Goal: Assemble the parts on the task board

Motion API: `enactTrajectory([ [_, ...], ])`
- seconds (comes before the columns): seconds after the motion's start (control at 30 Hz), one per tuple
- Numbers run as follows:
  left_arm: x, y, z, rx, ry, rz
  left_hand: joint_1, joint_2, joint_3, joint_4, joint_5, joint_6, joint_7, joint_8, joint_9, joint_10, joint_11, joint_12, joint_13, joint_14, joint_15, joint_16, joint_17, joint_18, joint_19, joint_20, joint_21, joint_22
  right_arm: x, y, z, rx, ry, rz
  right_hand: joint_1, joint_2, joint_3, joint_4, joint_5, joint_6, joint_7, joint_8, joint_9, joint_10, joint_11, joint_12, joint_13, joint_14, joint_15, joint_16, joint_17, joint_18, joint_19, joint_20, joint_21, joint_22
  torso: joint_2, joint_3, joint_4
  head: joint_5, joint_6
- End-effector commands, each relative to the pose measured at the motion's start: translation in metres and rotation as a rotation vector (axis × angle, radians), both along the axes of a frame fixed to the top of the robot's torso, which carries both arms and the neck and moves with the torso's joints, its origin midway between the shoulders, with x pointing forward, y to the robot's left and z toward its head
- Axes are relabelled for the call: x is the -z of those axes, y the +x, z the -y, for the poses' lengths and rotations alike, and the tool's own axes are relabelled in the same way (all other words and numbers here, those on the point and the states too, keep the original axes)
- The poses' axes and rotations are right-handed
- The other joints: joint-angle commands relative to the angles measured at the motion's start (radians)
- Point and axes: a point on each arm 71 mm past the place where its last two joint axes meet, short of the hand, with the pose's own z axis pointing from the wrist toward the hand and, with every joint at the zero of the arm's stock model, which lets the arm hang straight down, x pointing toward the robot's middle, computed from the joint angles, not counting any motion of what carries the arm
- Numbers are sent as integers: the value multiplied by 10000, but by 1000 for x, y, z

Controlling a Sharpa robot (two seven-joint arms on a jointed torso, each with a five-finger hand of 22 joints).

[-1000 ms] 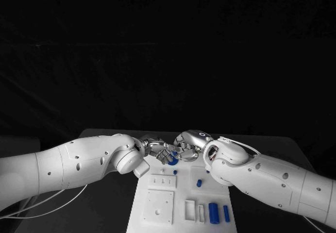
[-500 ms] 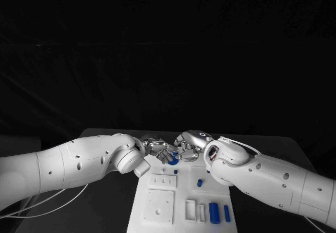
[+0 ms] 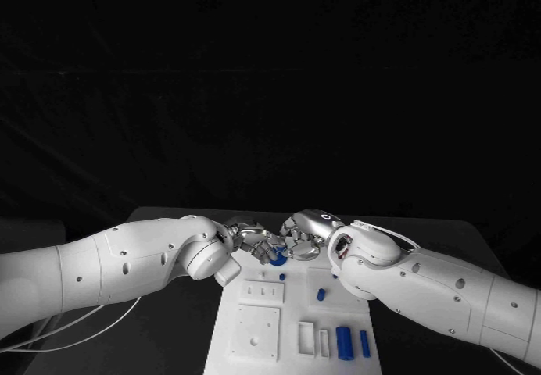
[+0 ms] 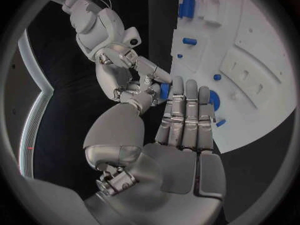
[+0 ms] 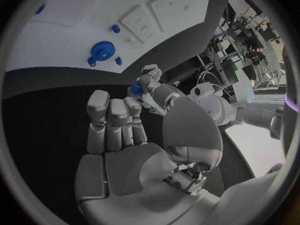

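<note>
My left hand (image 3: 250, 240) and right hand (image 3: 302, 236) meet fingertip to fingertip above the far end of the white task board (image 3: 299, 305). A small blue part (image 4: 164, 90) sits between them. In the left wrist view my left thumb and forefinger pinch it while the right hand's fingers (image 4: 153, 72) touch it from the other side. The right wrist view shows the same blue part (image 5: 136, 88) at my right thumb tip, with the left hand's fingers (image 5: 152, 76) on it. A blue gear (image 5: 100, 50) lies flat on the board below.
Small blue pegs (image 5: 115, 29) stand near the gear. Two blue cylinders (image 3: 344, 342) lie in slots at the board's near right, and another blue peg (image 3: 320, 294) at mid-board. Raised white blocks (image 3: 256, 332) occupy the near left. Black table (image 3: 169, 328) surrounds the board.
</note>
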Motion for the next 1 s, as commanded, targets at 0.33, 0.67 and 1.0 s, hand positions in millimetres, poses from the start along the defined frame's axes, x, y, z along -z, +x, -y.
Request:
enactTrajectory([
  [0.33,-1,-1,2,195,-49,17,-427,-70,141,-78,461,715,-364,374,849,486,-336,919,675,370,-348,1009,180,-94,385,-352,605,226,3,-1,-1,-100,-235,-104,-6,-72,2,32,43,366,298,-3,3,0,-39,34,17,14,-77,-37,15,672,21,-53,21,128,4,-7,2,-20,-38],
  [0.67,2,-2,2,201,128,-88,-897,-50,116,-151,1175,1172,-665,794,2234,481,-707,2301,2009,614,-722,2092,428,-118,630,-715,1419,236,4,-1,-1,-102,-208,-110,-25,-94,-8,38,46,343,305,-19,5,-15,-33,22,14,6,-72,-54,10,672,13,-53,11,126,5,1,-11,-10,-70],
  [1.0,2,-3,2,219,175,-50,-1239,-119,194,-270,2349,1385,-899,977,4172,393,-985,3289,3371,755,-1020,2901,509,-143,685,-1020,2287,209,4,-1,-1,-87,-166,-106,-30,-92,-9,44,49,333,307,-26,7,-22,-31,15,12,3,-70,-62,8,672,8,-54,5,124,6,-3,1,-22,-98],
])
